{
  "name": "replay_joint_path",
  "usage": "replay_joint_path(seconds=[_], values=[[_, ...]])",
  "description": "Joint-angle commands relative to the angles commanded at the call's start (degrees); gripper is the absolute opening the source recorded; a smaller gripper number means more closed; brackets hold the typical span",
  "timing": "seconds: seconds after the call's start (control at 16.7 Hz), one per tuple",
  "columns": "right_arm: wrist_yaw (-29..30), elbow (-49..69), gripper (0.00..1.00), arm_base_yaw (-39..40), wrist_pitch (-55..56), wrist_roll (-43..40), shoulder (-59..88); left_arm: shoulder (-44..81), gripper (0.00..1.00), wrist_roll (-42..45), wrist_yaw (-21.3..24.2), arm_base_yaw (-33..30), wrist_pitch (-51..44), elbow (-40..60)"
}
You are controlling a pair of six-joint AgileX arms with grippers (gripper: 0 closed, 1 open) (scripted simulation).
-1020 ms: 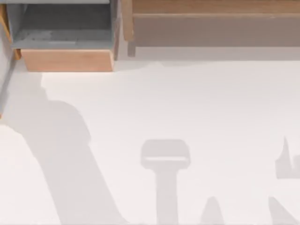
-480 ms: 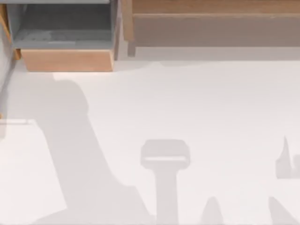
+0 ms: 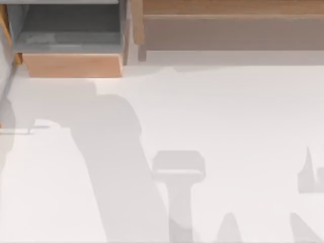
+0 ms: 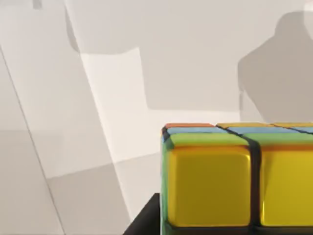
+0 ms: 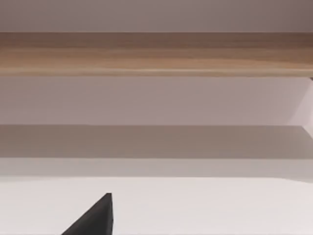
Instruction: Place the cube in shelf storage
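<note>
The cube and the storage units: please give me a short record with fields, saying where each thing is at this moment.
cube: close in front of the left wrist camera, yellow face toward it, green and blue tiles on top
shelf storage: long brown unit at the table's far edge, right of centre in the top view
grey-lined box: pale wood front, far left corner
table: white, crossed by arm shadows
task state: cube not yet in the shelf storage

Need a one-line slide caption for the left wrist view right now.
Left wrist view: the cube, yellow tiles facing the camera, fills the near corner above a pale, shadowed table.
</note>
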Motion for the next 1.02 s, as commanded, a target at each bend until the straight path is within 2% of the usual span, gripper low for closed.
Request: replay_joint_path(seconds=[0.24, 0.48, 0.72, 1.02], values=[[0.0, 0.0, 1.0, 0.0, 0.0, 0.0, 0.0, -9.2, 0.0, 1.1, -1.4, -9.7, 1.1, -7.2], [0.0, 0.0, 1.0, 0.0, 0.0, 0.0, 0.0, -13.7, 0.0, 2.3, -1.7, -24.1, 7.0, -16.4], [0.0, 0.0, 1.0, 0.0, 0.0, 0.0, 0.0, -16.0, 0.0, 3.3, -1.7, -39.1, 18.5, -24.3], [0.0, 0.0, 1.0, 0.0, 0.0, 0.0, 0.0, -15.7, 0.0, 3.7, -2.9, -55.8, 39.6, -31.5]])
